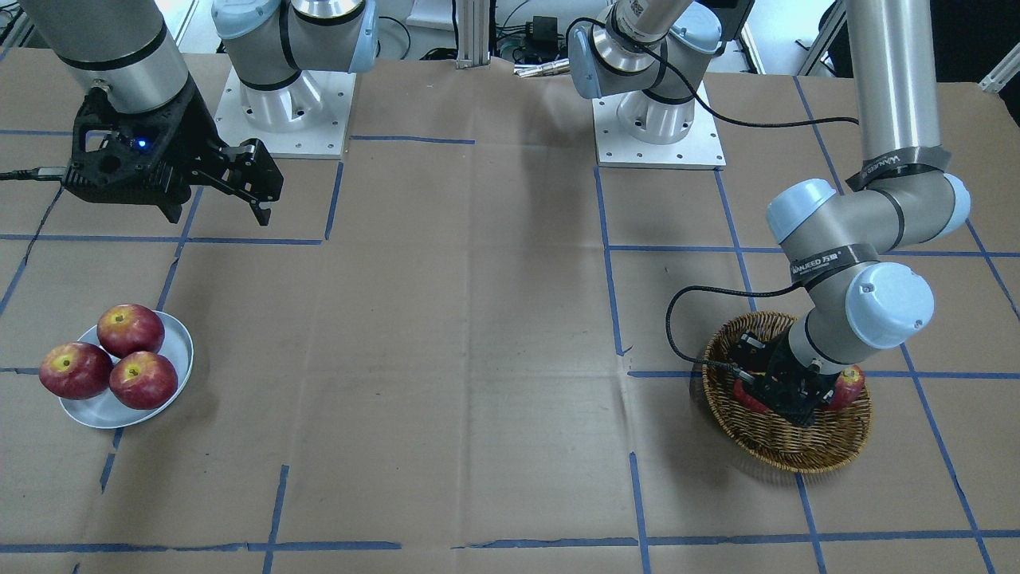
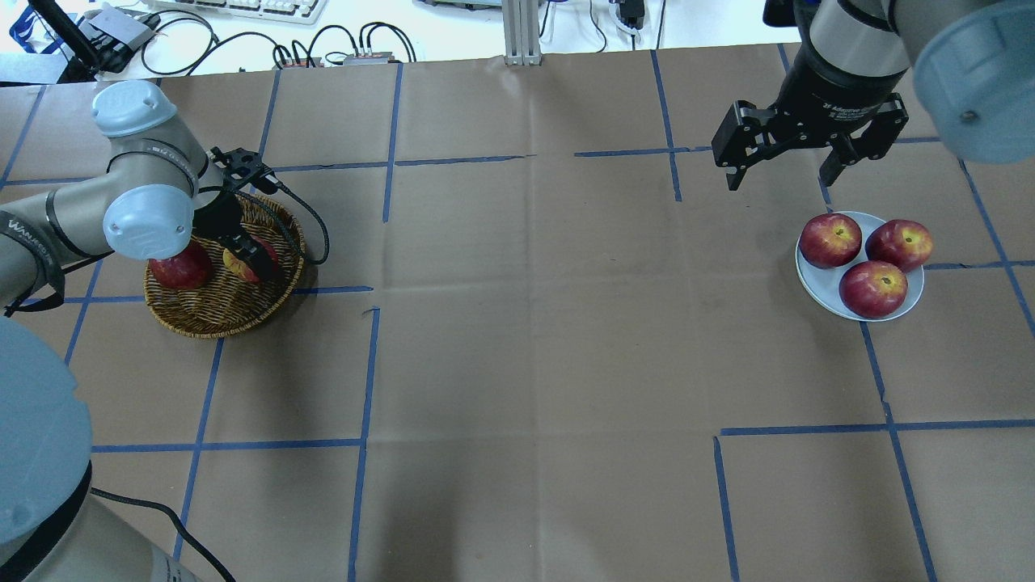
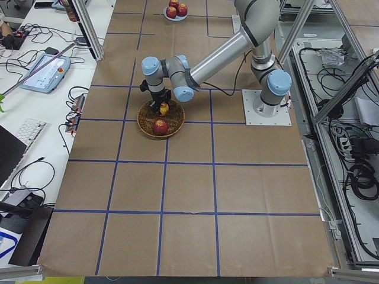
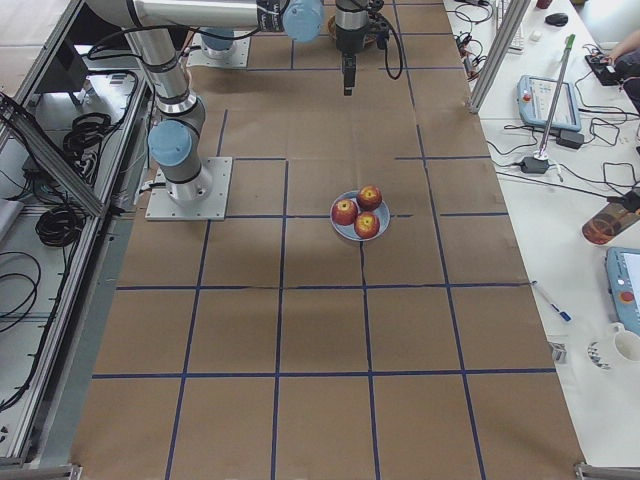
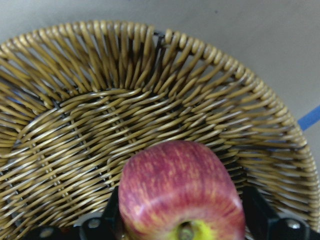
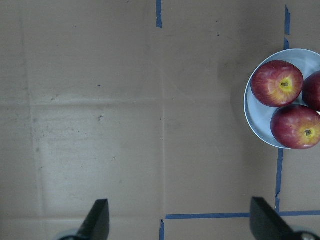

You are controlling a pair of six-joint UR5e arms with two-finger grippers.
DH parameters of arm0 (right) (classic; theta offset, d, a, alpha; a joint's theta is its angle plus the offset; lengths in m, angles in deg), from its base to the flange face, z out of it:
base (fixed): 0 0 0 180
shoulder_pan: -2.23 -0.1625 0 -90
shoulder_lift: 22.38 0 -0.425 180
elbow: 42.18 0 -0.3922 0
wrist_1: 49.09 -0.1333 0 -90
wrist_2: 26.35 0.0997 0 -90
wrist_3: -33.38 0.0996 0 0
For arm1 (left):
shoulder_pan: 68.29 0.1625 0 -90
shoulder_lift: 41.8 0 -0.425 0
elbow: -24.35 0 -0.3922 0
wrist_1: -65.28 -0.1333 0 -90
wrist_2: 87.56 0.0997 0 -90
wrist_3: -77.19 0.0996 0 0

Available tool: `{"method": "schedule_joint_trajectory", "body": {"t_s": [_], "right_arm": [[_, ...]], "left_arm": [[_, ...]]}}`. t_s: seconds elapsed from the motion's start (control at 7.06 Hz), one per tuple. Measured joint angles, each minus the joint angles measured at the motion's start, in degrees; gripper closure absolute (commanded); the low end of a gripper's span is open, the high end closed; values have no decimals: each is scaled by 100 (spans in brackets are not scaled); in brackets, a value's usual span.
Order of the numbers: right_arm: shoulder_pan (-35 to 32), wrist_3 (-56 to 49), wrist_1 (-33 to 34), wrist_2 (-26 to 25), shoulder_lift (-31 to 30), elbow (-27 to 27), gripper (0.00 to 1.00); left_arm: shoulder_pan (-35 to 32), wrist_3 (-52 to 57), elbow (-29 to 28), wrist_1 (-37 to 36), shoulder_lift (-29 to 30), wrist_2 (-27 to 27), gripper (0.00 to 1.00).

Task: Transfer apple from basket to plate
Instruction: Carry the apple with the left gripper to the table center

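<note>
- Left fingers [image 5: 256,212] stand one on each side of the apple [image 5: 175,190], the pinkish-red one streaked with yellow. They are spread to about its width, and we cannot tell whether they press on it or only bracket it.
- We see the apple's yellow stem hollow facing up toward the wrist, so the fingers meet its round flanks. It has no long side to favour.
- We find the apple inside the basket [image 5: 100,75], in the half nearer the middle of the worktop [image 2: 517,323]. We cannot tell whether it rests on the woven floor.
- A darker red apple [image 2: 179,271] lies beside it in the same basket, partly hidden by the arm.
- We judge the step in hand to be the grasp itself. The next move calls for a firm hold, then a straight lift clear of the wicker rim.
- We find the plate [image 1: 180,344] well apart, at the far right of the worktop. It carries three dark red apples [image 2: 830,240] that leave little bare space.
- Right fingers [image 6: 98,220] hover above the worktop near the plate, spread wide and holding nothing.
- We note that the left arm is the nearer to the apple, and the right arm the nearer to the plate.
</note>
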Motion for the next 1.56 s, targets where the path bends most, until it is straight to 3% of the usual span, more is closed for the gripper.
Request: {"method": "schedule_joint_trajectory", "body": {"t_s": [0.43, 0.85, 1.13, 1.56], "right_arm": [[0, 0, 1, 4, 0, 0, 0], [0, 0, -3, 0, 0, 0, 0], [0, 0, -4, 0, 0, 0, 0], [0, 0, 2, 0, 6, 0, 0]], "left_arm": [[-358, -1284, -78, 73, -484, -61, 55], [-1940, -4232, -242, 126, -657, -123, 54], [-2980, -5903, -627, 228, -284, -139, 54], [-3600, -6782, -937, 191, 390, -445, 53]]}}
